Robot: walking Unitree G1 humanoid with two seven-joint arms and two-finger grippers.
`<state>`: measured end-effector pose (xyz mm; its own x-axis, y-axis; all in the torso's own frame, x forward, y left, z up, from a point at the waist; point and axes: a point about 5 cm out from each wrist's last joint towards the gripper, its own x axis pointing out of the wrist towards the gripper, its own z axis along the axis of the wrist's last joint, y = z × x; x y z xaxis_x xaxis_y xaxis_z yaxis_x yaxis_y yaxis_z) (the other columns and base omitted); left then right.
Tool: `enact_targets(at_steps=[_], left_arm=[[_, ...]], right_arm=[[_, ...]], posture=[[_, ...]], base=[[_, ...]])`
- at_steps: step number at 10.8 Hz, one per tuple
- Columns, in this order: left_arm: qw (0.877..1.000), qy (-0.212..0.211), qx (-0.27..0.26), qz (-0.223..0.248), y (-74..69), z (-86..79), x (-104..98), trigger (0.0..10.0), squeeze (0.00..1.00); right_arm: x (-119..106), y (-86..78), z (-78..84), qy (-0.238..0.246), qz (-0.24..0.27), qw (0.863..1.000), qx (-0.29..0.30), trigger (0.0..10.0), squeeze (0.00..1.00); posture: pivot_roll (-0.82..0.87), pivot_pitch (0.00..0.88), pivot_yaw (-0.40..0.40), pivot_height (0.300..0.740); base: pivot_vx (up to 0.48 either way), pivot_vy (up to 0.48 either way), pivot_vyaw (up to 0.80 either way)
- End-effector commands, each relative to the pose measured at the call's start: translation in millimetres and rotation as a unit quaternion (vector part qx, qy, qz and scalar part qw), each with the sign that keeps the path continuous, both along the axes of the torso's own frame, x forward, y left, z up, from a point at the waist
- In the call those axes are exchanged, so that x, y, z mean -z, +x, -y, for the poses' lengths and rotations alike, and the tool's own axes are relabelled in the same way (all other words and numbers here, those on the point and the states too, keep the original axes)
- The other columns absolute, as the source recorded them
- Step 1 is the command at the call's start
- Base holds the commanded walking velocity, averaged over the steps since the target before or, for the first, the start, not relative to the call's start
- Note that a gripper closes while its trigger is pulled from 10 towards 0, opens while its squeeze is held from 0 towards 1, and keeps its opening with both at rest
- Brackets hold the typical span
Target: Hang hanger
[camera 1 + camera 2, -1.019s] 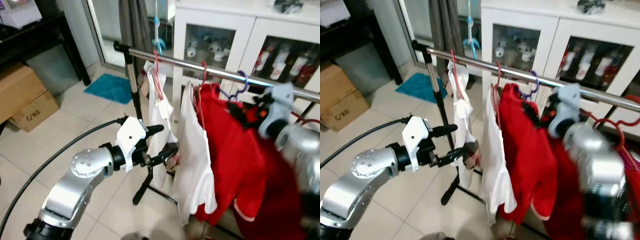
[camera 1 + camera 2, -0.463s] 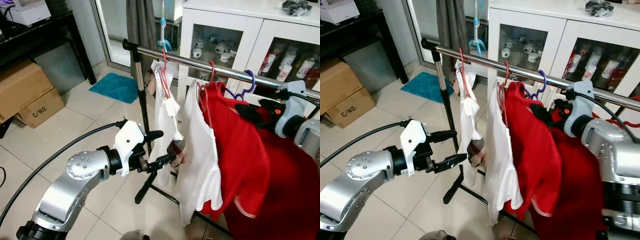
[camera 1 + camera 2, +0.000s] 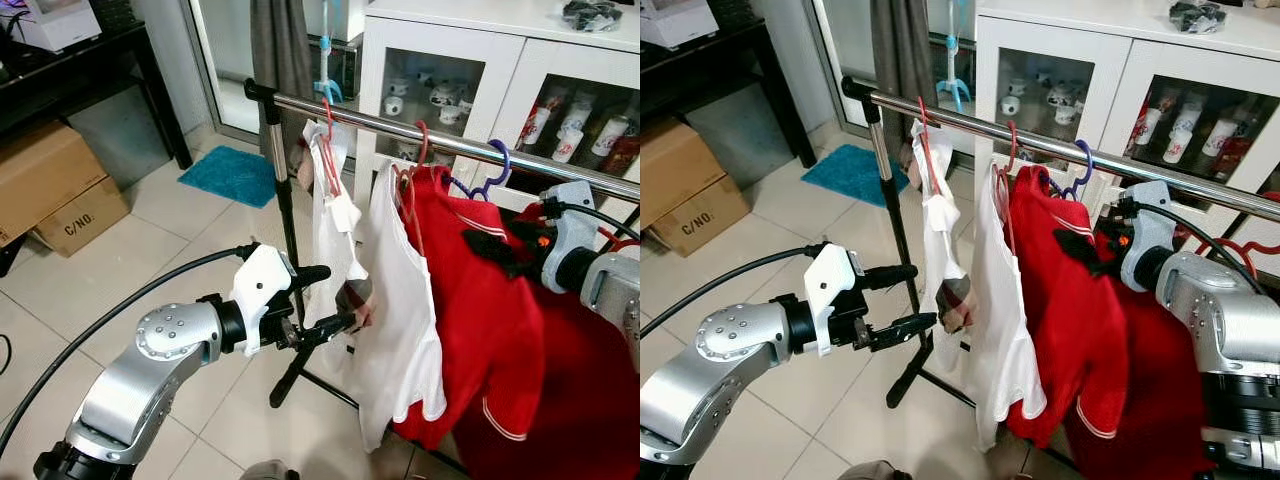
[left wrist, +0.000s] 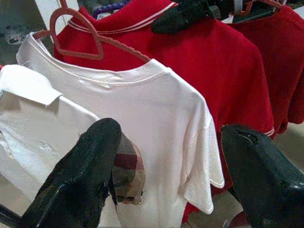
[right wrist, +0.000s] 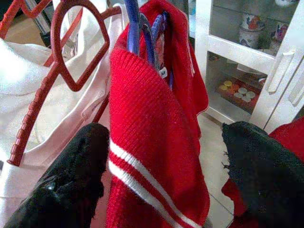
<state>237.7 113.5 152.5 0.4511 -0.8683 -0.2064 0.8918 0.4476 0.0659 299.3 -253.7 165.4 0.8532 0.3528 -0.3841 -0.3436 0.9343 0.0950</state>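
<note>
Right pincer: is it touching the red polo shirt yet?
Apart. The right wrist view shows the right pincer open, its fingers straddling the red polo shirt, with a gap on either side.

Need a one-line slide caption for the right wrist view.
Right gripper, fingers open, at the collar of a red shirt on a purple hanger, beside a white shirt on a red hanger.

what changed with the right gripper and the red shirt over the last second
The right gripper has drawn back from the rail; its fingers now stand open at the red shirt, which hangs by its purple hanger. The left gripper stays open by the white shirts, which hang as before.
</note>
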Motion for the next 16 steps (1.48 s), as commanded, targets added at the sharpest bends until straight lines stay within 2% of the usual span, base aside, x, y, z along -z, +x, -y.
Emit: enact_targets(at_steps=[1,10,11,13,14,16], left_arm=[[1.000,0.004,0.008,0.004,-0.3,0.6,-3.6,10.0,0.00],[1.000,0.002,0.003,0.013,2.0,0.6,-5.5,10.0,0.00],[1.000,0.004,-0.010,0.020,5.2,-0.3,-5.6,10.0,0.00],[0.995,0.021,-0.084,0.049,22.0,-4.6,-6.0,10.0,0.00],[0.992,0.024,-0.109,0.052,25.1,-6.4,-4.9,10.0,0.00],[0.990,0.012,-0.126,0.065,21.7,-5.8,-5.0,10.0,0.00]], right_arm=[[0.0,1.2,1.9,0.005,-0.003,1.000,0.010,0.2,0.00],[-3.0,-0.6,-6.8,0.027,0.020,0.999,-0.007,0.0,0.00],[-6.0,-1.4,-10.3,0.029,0.033,0.999,-0.017,0.0,0.00],[-12.0,-3.4,-14.7,-0.003,0.064,0.998,-0.022,0.0,0.00],[-15.0,-5.0,-16.3,-0.007,0.077,0.997,-0.023,0.0,0.00],[-22.4,-11.2,-18.1,-0.034,0.121,0.992,-0.018,0.0,0.00]], posture=[[0.10,0.000,0.061,0.740],[0.11,0.003,0.068,0.740],[0.11,0.002,0.070,0.740],[0.11,0.003,0.070,0.740],[0.10,0.004,0.070,0.740],[0.11,0.007,0.068,0.740]], base=[[0.000,0.000,0.00],[0.000,0.000,0.00],[0.000,0.000,0.00],[0.000,0.000,0.00],[0.000,0.000,0.00],[0.000,0.000,0.00]])
